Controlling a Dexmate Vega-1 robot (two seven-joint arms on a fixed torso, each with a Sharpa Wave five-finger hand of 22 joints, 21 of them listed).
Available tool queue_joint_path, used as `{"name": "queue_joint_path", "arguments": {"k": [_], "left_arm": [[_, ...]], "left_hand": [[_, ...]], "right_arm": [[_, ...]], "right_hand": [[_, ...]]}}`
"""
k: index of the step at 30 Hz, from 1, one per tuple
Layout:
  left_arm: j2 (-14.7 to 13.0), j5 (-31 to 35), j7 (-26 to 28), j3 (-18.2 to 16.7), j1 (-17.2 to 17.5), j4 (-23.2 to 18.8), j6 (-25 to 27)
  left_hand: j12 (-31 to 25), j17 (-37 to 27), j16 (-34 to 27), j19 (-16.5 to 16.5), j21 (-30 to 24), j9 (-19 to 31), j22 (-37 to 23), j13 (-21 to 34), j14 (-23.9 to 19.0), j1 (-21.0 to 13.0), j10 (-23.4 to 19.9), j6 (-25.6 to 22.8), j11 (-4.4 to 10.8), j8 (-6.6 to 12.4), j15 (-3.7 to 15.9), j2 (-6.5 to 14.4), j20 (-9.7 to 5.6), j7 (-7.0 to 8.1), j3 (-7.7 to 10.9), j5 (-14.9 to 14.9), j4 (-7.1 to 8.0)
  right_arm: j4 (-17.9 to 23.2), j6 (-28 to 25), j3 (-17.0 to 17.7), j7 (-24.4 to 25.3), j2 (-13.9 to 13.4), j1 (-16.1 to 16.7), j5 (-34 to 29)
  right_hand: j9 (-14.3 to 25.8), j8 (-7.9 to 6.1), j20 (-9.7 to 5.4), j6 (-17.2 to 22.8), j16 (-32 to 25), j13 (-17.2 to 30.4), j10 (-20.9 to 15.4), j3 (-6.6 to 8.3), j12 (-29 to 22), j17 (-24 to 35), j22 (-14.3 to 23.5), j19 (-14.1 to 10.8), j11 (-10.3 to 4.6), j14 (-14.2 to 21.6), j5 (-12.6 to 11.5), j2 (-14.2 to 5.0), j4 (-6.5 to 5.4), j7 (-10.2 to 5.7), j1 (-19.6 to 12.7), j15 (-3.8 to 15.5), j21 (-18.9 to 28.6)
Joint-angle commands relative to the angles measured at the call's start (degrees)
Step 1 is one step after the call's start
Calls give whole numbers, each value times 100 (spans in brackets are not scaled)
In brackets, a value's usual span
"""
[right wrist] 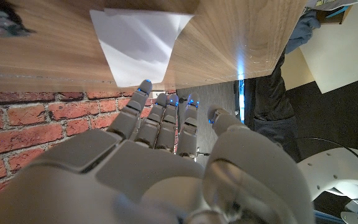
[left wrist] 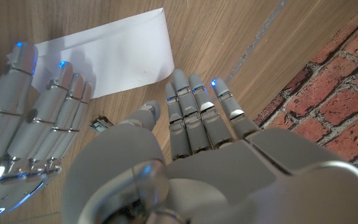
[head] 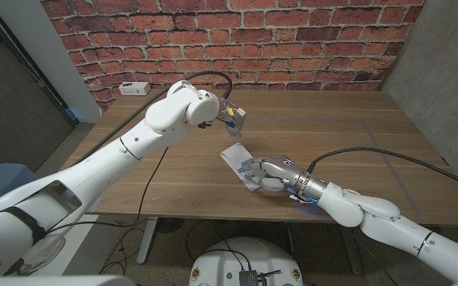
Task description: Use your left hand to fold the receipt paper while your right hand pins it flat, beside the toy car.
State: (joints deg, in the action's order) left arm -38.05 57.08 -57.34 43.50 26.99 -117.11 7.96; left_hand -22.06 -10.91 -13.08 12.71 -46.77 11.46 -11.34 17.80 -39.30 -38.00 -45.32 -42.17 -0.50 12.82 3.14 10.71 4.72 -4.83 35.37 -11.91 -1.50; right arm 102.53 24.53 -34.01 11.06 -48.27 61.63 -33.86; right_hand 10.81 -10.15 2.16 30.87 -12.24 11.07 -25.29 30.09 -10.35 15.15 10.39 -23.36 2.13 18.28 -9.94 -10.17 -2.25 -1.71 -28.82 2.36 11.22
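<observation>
— Receipt paper [head: 238,163]: where is it lying? From the head view, I mean.

— On the wooden bench [head: 348,151], about the middle, nearer the front edge. The right hand [head: 262,173] hovers above its near end, fingers stretched over the sheet but not touching it. The left hand [head: 230,116] hangs above the bench behind the paper, apart from it. Too small there for me to read its fingers. A white box [head: 134,88] sits at the far left corner by the brick wall [head: 237,40].

— And the left wrist view?

— The left hand [left wrist: 194,124] has its fingers straight and side by side, nothing in them, loose. The receipt paper [left wrist: 107,59] lies flat on the wood just past the fingertips. The right hand [left wrist: 33,118] shows beside it with its fingertips above the paper's edge. A small dark object [left wrist: 99,125] peeks out between the two hands; I cannot tell what it is.

— The right wrist view?

— The right hand [right wrist: 160,134] reaches with fingers extended toward the receipt paper [right wrist: 138,43], whose one corner looks turned over. It grasps nothing, only hovers.
</observation>
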Motion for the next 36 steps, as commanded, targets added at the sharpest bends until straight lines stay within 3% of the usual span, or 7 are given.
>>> {"name": "queue_joint_path", "arguments": {"k": [1, 9, 19, 25, 29, 31, 36], "left_arm": [[-97, -412, 47, 169, -178, 233, 194], [-162, -553, 53, 284, -261, 251, 224], [-160, -759, 27, 396, -405, 406, 223], [-63, -1205, -180, 484, -592, 714, 140], [11, -1450, -358, 609, -747, 922, 157], [14, -1444, -350, 699, -800, 976, 141], [16, -1214, -390, 911, -866, 1001, 270]], "left_hand": [[41, 3, 45, 34, -34, 17, -24, -15, 14, 77, 13, 10, -15, -8, -25, -14, -16, -23, 57, -26, 1], [88, 20, 73, -23, -25, 16, -21, -55, 48, 159, 12, 31, 3, -24, -2, -87, -19, -23, 47, -8, 14], [124, 33, 76, -20, -37, 15, -16, -99, 24, 276, -32, 3, 1, -23, -16, -183, -26, -31, 2, 16, 25], [171, 53, 79, 34, -67, 13, -9, -155, -28, 408, -87, -221, -24, 48, -36, -286, -22, -61, -48, 33, 10], [207, 68, 85, 94, -94, 8, -5, -195, -67, 468, -118, -408, -59, 102, -76, -321, -7, -49, -51, 35, -20], [239, 82, 103, 115, -107, 3, 0, -236, -80, 503, -156, -671, -81, 177, -89, -323, -12, -62, -29, 34, -65], [328, 97, 189, 64, -95, -17, 8, -302, 63, 502, -125, -713, -25, 132, 58, -315, -36, 72, 50, 12, -195]], "right_arm": [[-206, -276, -316, -420, 266, -361, -9], [-458, -463, -455, -465, 338, -583, -42], [-417, -454, -420, -215, 128, -522, -57], [-295, -371, -345, -41, 2, -423, -62], [-272, -331, -330, -20, -14, -408, -41], [-276, -321, -327, -31, -10, -409, -21], [-307, -234, -330, 6, -5, -430, -37]], "right_hand": [[12, 12, -13, -190, 48, 10, 177, -158, 10, -3, -1, 152, 74, -182, 24, 21, -108, 6, 204, 9, -33], [8, -79, 46, -99, -21, 5, 83, -295, -84, -49, -5, 131, 84, -20, 8, 40, -306, 56, 477, -39, 21], [-21, -201, 183, 501, -401, 4, -989, -244, -380, -165, 7, -459, 325, 1216, -19, -10, -451, 193, 690, -145, 235], [-25, -219, 214, 636, -498, 7, -1189, -210, -416, -149, 11, -559, 339, 1446, -25, -22, -398, 204, 653, -132, 263], [-27, -213, 202, 739, -699, 11, -1443, -208, -457, -95, 20, -767, 368, 1883, -18, -33, -406, 234, 676, -148, 333], [-28, -214, 201, 764, -719, 11, -1469, -207, -456, -82, 21, -794, 385, 1913, -18, -37, -404, 239, 677, -145, 341], [-28, -202, 211, 763, -724, 12, -1470, -205, -439, -63, 23, -785, 383, 1893, -17, -36, -393, 235, 673, -149, 334]]}}
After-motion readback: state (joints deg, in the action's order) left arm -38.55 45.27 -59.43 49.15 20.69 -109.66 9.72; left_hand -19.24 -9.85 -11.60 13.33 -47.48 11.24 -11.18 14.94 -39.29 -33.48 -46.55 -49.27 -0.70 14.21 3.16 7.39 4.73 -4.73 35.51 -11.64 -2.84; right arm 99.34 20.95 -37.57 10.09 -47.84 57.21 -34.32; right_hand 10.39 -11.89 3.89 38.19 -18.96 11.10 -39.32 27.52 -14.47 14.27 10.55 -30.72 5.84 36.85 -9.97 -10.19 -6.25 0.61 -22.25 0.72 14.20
